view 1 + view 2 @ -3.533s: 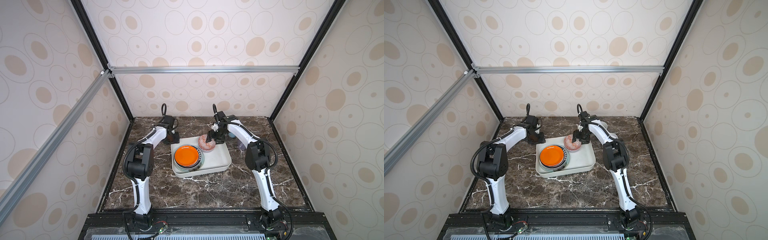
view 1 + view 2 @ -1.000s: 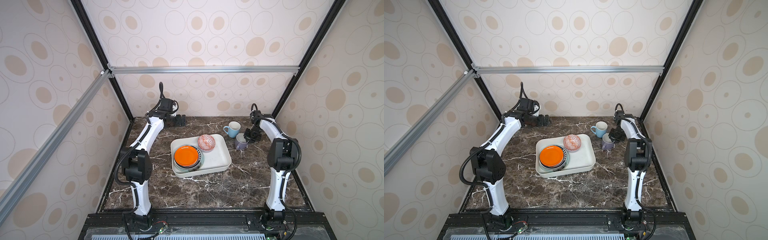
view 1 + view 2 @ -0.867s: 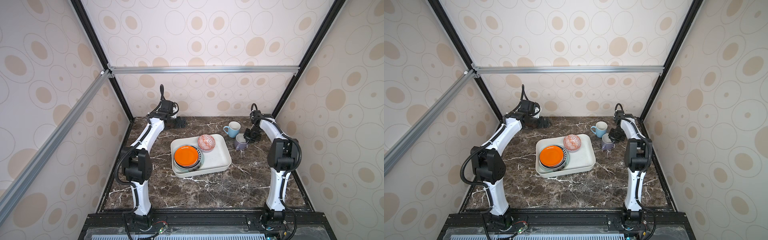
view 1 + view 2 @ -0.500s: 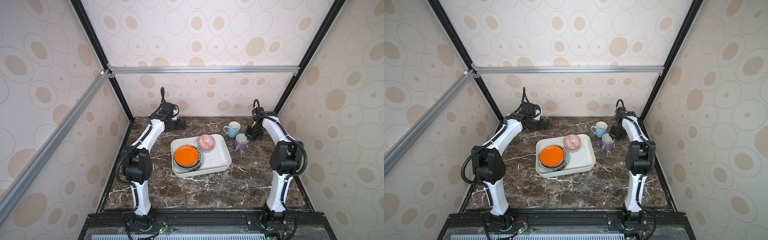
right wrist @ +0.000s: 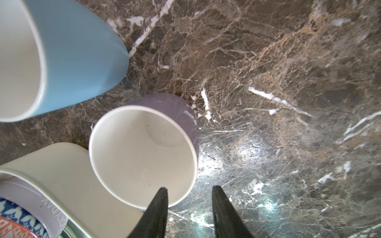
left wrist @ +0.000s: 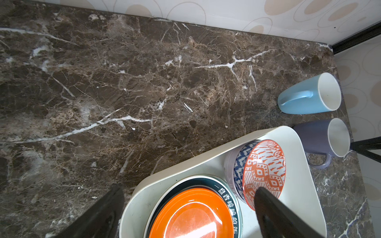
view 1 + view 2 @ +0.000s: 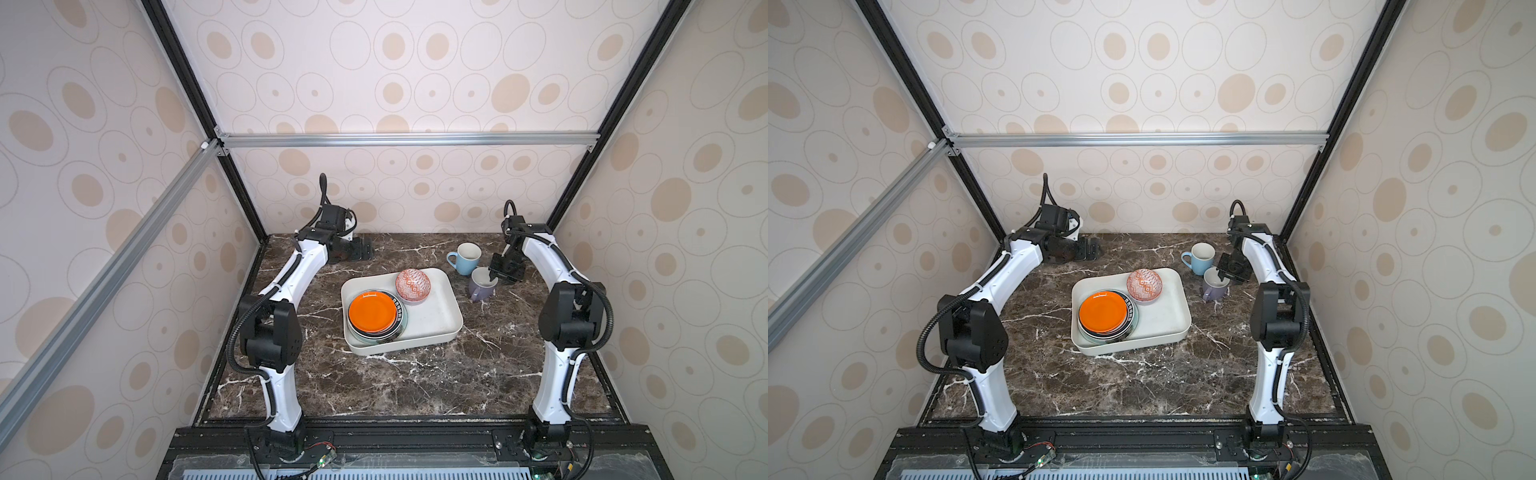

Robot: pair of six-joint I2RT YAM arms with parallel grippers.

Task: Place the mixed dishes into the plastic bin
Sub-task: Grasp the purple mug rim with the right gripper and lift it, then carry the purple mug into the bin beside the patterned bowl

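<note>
The orange plate [image 7: 372, 311] covers all but the rims of the plates [image 7: 402, 322] beneath.

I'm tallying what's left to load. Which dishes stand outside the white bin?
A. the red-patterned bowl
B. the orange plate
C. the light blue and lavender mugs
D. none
C: in a top view the light blue mug and the lavender mug stand on the marble tabletop beside the white plastic bin; the orange plate and red-patterned bowl lie inside it.

bin [image 7: 434, 318] half bare, mugs [image 7: 481, 286] beside corner
</note>
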